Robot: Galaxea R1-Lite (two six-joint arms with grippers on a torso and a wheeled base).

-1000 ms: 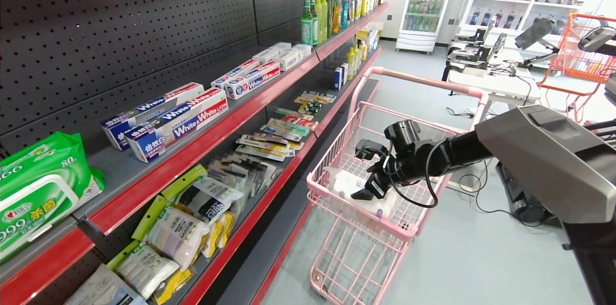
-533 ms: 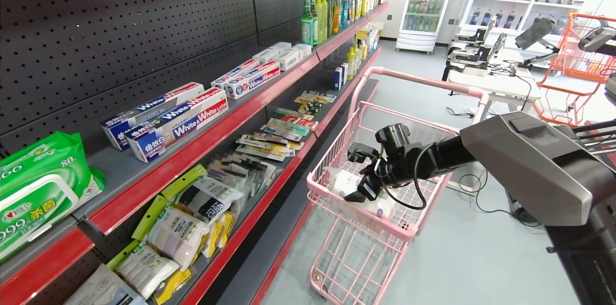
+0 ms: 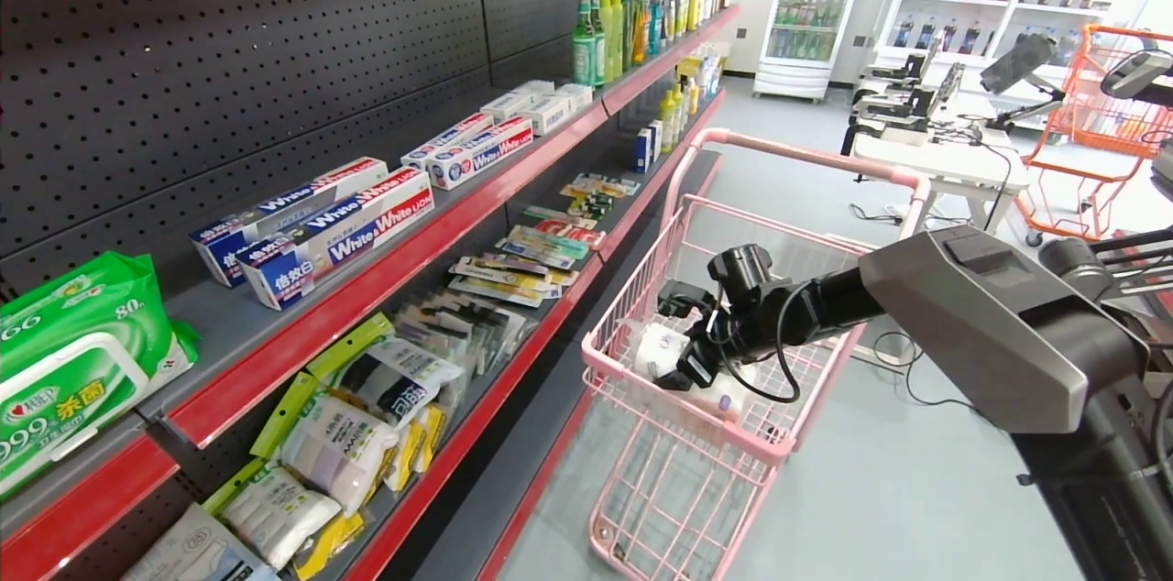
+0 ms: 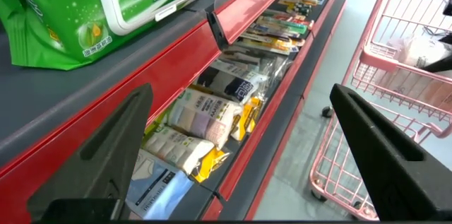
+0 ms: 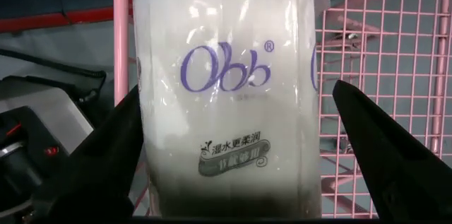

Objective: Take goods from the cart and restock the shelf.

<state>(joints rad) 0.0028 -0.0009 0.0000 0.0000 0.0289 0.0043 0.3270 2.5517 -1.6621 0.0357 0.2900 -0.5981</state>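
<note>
Shop aisle, grey floor [image 3: 898, 489]. Red-edged shelf [image 3: 367, 292] runs from 7 o'clock up to 12 in the head view. Pink cart [image 3: 724, 434] stands beside it, at 4 o'clock.

Change: over the last second the right arm has pushed forward and down into the cart basket. The right gripper [image 3: 672, 341] now sits lower and nearer the shelf side than it did.

- Its fingers are spread and straddle a white pack [image 5: 226, 75], one on each side. A sliver of gap shows at one finger, so it is not clamped yet.
- The pack lies in the cart basket, at the end near the shelf.
- My reading: the approach is about done. Closing on the pack comes next, and no restocking has been done with it.

Left gripper [image 4: 241, 111] hangs by the shelf front with its fingers wide apart, holding nothing.

Top shelf:
- green wipes [image 3: 73, 361] at 9 o'clock
- toothpaste boxes [image 3: 339, 224] at 10 o'clock
- bottles [image 3: 623, 22] at 12 o'clock

Room beyond:
- drink coolers [image 3: 816, 4] at 1 o'clock
- orange cart [image 3: 1109, 104] at 2 o'clock
</note>
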